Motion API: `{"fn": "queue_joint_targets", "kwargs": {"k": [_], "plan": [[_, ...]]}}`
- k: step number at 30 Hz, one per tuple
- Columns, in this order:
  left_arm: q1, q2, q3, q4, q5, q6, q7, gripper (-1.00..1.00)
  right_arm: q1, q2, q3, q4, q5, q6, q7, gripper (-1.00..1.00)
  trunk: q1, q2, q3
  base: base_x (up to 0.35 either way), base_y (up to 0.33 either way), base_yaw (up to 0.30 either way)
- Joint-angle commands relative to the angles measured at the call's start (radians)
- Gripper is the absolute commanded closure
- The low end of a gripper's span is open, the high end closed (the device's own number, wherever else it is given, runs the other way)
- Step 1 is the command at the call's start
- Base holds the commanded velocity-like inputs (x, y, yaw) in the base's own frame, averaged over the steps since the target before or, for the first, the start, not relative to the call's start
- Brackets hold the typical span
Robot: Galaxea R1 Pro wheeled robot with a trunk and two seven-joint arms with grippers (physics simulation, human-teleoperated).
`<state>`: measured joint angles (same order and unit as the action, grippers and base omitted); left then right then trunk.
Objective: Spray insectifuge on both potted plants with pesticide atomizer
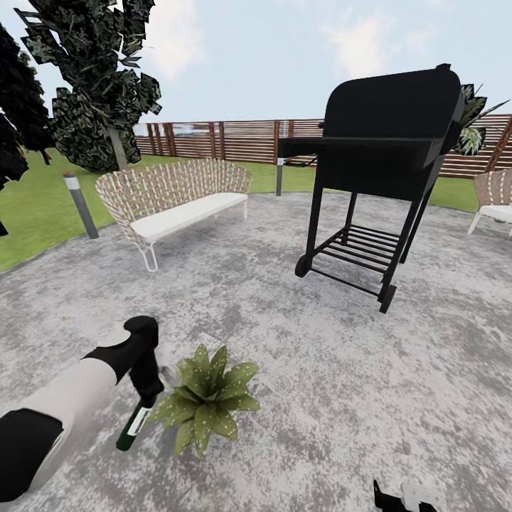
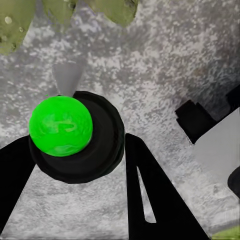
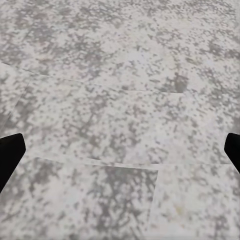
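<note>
The left gripper [image 1: 146, 398] is clamping the atomizer [image 1: 134, 427], tilted (label too blurred to read), just beside the speck-dotted plant [image 1: 207, 400] on the patio [image 1: 299, 370], while the right gripper [image 3: 120, 150] is hanging wide apart over bare paving.
</note>
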<state>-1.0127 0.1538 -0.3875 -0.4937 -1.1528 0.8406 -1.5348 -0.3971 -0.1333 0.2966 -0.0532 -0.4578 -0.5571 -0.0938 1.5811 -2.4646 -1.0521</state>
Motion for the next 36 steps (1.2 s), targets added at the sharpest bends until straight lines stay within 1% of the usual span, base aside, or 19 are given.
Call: {"fn": "queue_joint_targets", "kwargs": {"k": [1,3,5,8,10,12,13,14,15,17,20,26,28,30,31,33,34,35,36], "plan": [[0.003,0.024,0.001,0.0,0.0,-0.015,-0.01,1.0,0.0,0.0,0.009,0.0,-0.004,-0.001,-0.006,-1.0,0.0,0.0,-0.001,0.0,0.0,0.0],[0.007,0.047,0.003,0.003,0.004,-0.035,-0.009,1.0,0.0,0.0,0.009,0.0,-0.004,-0.001,-0.006,-1.0,0.0,0.0,-0.001,0.0,0.0,0.0],[0.008,0.053,0.005,0.003,0.005,-0.04,-0.006,1.0,0.0,0.0,0.009,0.0,-0.004,-0.001,-0.006,-1.0,0.0,0.0,-0.001,0.0,0.0,0.0],[0.008,0.051,0.004,0.002,0.007,-0.039,0.005,1.0,0.0,0.0,0.009,0.0,-0.004,-0.001,-0.006,-1.0,0.0,0.0,-0.001,0.0,0.0,0.0],[0.008,0.041,0.005,-0.004,0.009,-0.036,0.008,1.0,0.0,0.0,0.009,0.0,-0.004,-0.001,-0.006,-1.0,0.0,0.0,-0.001,0.0,0.0,0.0],[0.007,0.007,0.007,-0.01,0.009,-0.034,0.009,1.0,0.0,0.0,0.009,0.0,-0.004,-0.001,-0.006,-1.0,0.0,0.0,-0.001,0.0,0.0,0.0],[0.007,-0.012,0.007,-0.011,0.008,-0.033,0.023,1.0,0.0,0.0,0.009,0.0,-0.004,-0.001,-0.006,-1.0,0.0,0.0,-0.001,0.0,0.0,0.0],[0.007,-0.028,0.008,-0.012,0.009,-0.032,0.06,1.0,0.0,0.0,0.009,0.0,-0.004,-0.001,-0.006,-1.0,0.0,0.0,-0.001,0.0,0.0,0.0],[0.007,-0.034,0.007,-0.009,0.009,-0.031,0.094,1.0,0.0,0.0,0.009,0.0,-0.004,-0.001,-0.006,-1.0,0.0,0.0,-0.001,0.0,0.0,0.0],[0.008,-0.037,0.016,-0.008,0.01,-0.031,0.112,1.0,0.0,0.0,0.009,0.0,-0.004,-0.001,-0.006,-1.0,0.0,0.0,-0.001,-0.093,0.0,0.0],[0.008,-0.037,0.056,-0.007,0.01,-0.031,0.121,1.0,0.0,0.0,0.009,0.0,-0.004,-0.001,-0.006,-1.0,0.0,0.0,-0.001,-0.286,0.0,0.0],[0.008,-0.037,0.064,-0.005,0.011,-0.032,0.123,1.0,0.0,0.0,0.009,0.0,-0.004,-0.001,-0.006,-1.0,0.0,0.0,-0.001,-0.333,0.0,0.0],[0.011,-0.037,0.065,-0.007,0.022,-0.033,0.124,1.0,0.0,0.0,0.009,0.0,-0.004,-0.001,-0.006,-1.0,0.0,0.0,-0.001,-0.336,0.0,0.0],[0.028,-0.03,0.065,-0.009,0.071,-0.049,0.14,1.0,0.0,0.0,0.009,0.0,-0.004,-0.001,-0.006,-1.0,0.0,0.0,-0.001,-0.336,0.0,0.0],[0.04,-0.029,0.065,-0.01,0.096,-0.074,0.17,1.0,0.0,0.0,0.009,0.0,-0.004,-0.001,-0.006,-1.0,0.0,0.0,-0.001,-0.336,0.0,0.0],[0.08,-0.029,0.065,-0.002,0.209,-0.19,0.267,1.0,0.0,0.0,0.008,0.0,-0.004,-0.001,-0.006,-1.0,0.0,0.0,-0.001,-0.336,0.0,0.0],[0.139,-0.026,0.065,0.001,0.349,-0.332,0.369,1.0,0.0,-0.001,0.007,-0.001,-0.004,-0.001,-0.006,-1.0,0.0,0.0,-0.001,-0.336,0.0,0.0],[0.182,-0.021,0.066,0.005,0.428,-0.453,0.447,1.0,0.0,-0.001,0.007,-0.003,-0.005,-0.001,-0.005,-1.0,0.0,0.0,-0.001,-0.336,0.0,0.0],[0.2,-0.018,0.066,0.006,0.457,-0.506,0.47,1.0,0.0,-0.002,0.007,-0.004,-0.004,-0.001,-0.005,-1.0,0.0,0.0,-0.001,-0.336,0.0,0.0]]}}
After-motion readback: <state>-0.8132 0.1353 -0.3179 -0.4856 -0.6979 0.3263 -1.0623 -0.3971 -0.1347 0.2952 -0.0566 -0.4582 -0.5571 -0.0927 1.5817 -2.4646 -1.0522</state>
